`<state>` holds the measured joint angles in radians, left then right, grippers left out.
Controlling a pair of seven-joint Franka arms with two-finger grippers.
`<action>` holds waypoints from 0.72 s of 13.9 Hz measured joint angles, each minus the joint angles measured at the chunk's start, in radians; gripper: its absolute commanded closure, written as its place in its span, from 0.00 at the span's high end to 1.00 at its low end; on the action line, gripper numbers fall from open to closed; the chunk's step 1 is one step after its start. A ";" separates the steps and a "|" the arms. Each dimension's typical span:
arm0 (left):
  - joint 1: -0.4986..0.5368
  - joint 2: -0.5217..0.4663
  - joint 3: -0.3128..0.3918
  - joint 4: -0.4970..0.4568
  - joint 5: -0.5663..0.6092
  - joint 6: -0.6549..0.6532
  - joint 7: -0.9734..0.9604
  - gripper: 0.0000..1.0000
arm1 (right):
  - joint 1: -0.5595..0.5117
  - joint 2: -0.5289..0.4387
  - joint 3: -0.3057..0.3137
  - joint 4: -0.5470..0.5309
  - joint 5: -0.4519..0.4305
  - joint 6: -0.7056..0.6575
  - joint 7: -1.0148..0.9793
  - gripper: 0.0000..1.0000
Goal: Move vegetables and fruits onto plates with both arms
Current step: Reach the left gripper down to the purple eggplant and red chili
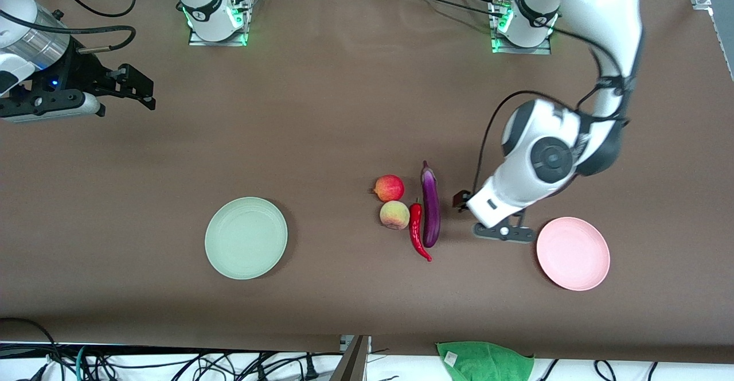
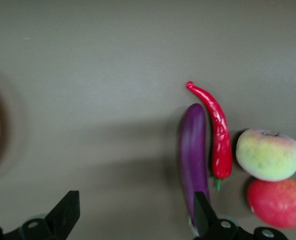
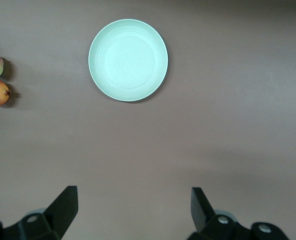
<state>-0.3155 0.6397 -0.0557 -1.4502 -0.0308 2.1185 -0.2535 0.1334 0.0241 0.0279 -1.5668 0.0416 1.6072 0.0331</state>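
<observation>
Left end effector (image 2: 133, 215) agape over table beside eggplant (image 2: 193, 155) — right end effector (image 3: 133, 212) likewise, idle.

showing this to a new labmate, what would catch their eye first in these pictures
The tight cluster mid-table: a purple eggplant beside a red chili, with a peach and a red fruit alongside. The left end effector hangs open over the bare table between the eggplant and the empty pink plate. The right end effector waits open at its table end; the mint plate is empty.
</observation>
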 measured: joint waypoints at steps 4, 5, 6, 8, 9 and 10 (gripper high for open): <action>-0.033 0.093 0.001 0.021 0.000 0.107 -0.048 1.00 | -0.001 0.000 0.000 0.000 0.000 0.000 0.000 1.00; -0.034 0.110 0.001 0.022 0.000 0.132 -0.048 1.00 | -0.001 0.000 0.000 0.000 0.000 0.000 0.000 1.00; -0.035 0.127 0.001 0.024 0.000 0.151 -0.049 1.00 | -0.003 0.000 0.000 0.000 0.000 0.000 0.000 1.00; -0.039 0.152 0.001 0.027 0.000 0.163 -0.049 1.00 | -0.007 0.001 0.000 0.000 0.000 0.000 0.000 1.00; -0.042 0.161 0.001 0.029 0.000 0.163 -0.049 1.00 | -0.008 0.002 0.000 0.000 0.000 0.000 0.000 1.00; -0.045 0.169 0.001 0.030 0.000 0.163 -0.050 1.00 | -0.009 0.002 0.000 0.000 0.000 0.000 0.000 1.00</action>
<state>-0.3604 0.8086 -0.0549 -1.4199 -0.0308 2.2819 -0.3037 0.1248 0.0259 0.0279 -1.5668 0.0416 1.6070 0.0330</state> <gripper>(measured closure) 0.000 0.000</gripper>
